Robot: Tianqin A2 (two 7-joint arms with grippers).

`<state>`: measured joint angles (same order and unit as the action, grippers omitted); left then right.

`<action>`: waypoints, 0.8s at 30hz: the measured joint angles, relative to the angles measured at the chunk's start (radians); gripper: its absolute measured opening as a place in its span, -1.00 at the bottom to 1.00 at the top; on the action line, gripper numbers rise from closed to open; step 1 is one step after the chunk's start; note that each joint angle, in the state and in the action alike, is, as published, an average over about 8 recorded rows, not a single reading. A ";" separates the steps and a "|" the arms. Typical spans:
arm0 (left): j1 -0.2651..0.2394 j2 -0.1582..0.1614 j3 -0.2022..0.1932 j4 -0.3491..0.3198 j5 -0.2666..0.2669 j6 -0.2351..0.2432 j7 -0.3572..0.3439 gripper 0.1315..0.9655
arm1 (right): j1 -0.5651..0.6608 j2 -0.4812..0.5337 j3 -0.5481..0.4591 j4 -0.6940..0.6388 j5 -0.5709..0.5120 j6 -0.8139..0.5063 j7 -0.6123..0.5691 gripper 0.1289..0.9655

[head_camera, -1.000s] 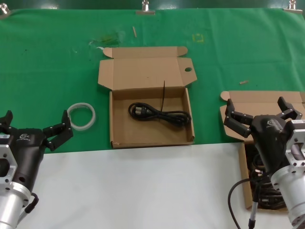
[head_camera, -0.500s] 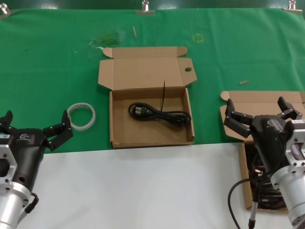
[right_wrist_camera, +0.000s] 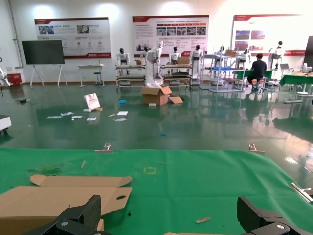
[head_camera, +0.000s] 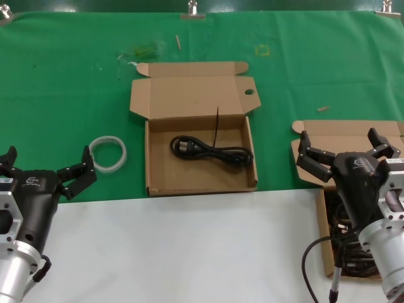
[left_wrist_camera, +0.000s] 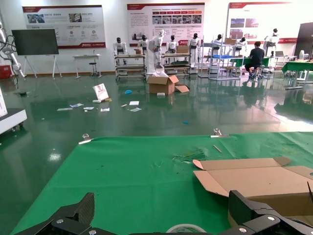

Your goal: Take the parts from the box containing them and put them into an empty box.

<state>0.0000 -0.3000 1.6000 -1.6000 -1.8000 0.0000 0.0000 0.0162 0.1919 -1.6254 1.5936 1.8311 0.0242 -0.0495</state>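
White tabletop (head_camera: 189,252) fills the near strip of the head view, and green cloth (head_camera: 63,82) covers the part beyond it. Nearest on the left, the left pincer (head_camera: 45,169) is held low over the white edge with its fingers spread apart and nothing between them; the same spread fingertips are seen in the left wrist view (left_wrist_camera: 161,220). Nearest on the right, the right pincer (head_camera: 347,151) is held above the box containing the parts (head_camera: 328,136), also spread wide and empty. Black cords (head_camera: 350,249) are seen lying in that box below the right arm, largely hidden by it. Just beyond the left pincer a white ring (head_camera: 108,153) lies flat on the green cloth. Further in, at the middle, the second box (head_camera: 201,183) is set open, its lid flap with the small round hole (head_camera: 249,92) laid back away from the robot. One coiled black cord (head_camera: 211,151) is seen resting on this box's floor, stretched from left to right.
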 joint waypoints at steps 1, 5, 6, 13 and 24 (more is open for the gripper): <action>0.000 0.000 0.000 0.000 0.000 0.000 0.000 1.00 | 0.000 0.000 0.000 0.000 0.000 0.000 0.000 1.00; 0.000 0.000 0.000 0.000 0.000 0.000 0.000 1.00 | 0.000 0.000 0.000 0.000 0.000 0.000 0.000 1.00; 0.000 0.000 0.000 0.000 0.000 0.000 0.000 1.00 | 0.000 0.000 0.000 0.000 0.000 0.000 0.000 1.00; 0.000 0.000 0.000 0.000 0.000 0.000 0.000 1.00 | 0.000 0.000 0.000 0.000 0.000 0.000 0.000 1.00; 0.000 0.000 0.000 0.000 0.000 0.000 0.000 1.00 | 0.000 0.000 0.000 0.000 0.000 0.000 0.000 1.00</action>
<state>0.0000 -0.3000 1.6000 -1.6000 -1.8000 0.0000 0.0000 0.0162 0.1919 -1.6254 1.5936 1.8311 0.0242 -0.0495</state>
